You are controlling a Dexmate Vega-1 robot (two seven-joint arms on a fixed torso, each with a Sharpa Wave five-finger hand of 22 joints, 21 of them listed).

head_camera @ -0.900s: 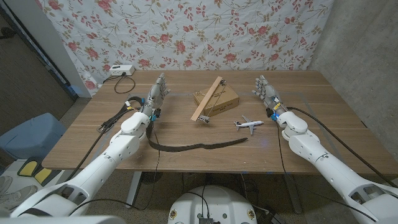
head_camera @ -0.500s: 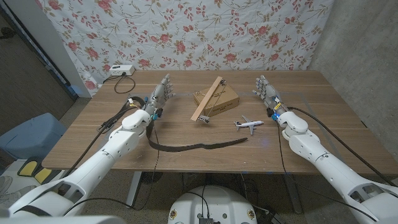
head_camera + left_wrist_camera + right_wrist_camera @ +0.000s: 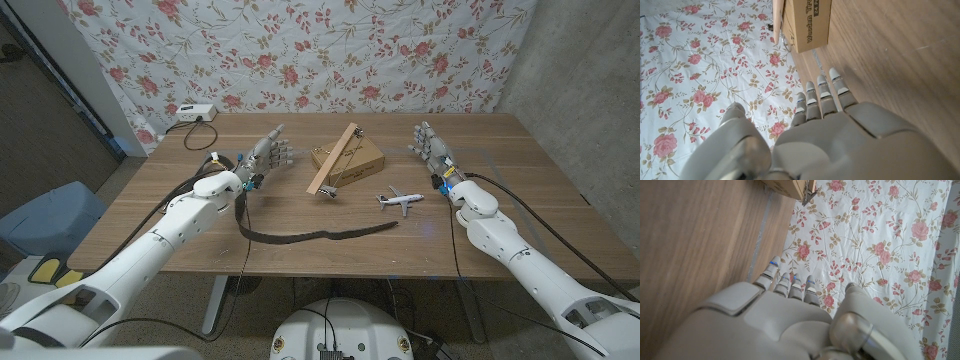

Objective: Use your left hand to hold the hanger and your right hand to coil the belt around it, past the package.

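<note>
A wooden hanger (image 3: 333,159) leans across a brown cardboard package (image 3: 350,161) at the table's middle back; the package (image 3: 810,22) and the hanger's edge (image 3: 778,20) also appear in the left wrist view. A dark belt (image 3: 300,234) lies curved on the table in front of them, one end running up near my left wrist. My left hand (image 3: 266,154) is open, fingers spread, left of the hanger and apart from it. My right hand (image 3: 430,148) is open too, standing right of the package and holding nothing.
A small toy airplane (image 3: 403,199) lies just behind the belt's end. A white power strip (image 3: 193,112) sits at the back left corner. Floral cloth (image 3: 300,50) hangs behind the table (image 3: 520,190). Cables trail from my left arm.
My left hand has moved right, closer to the hanger and package. The right hand, belt and hanger have stayed where they were.
</note>
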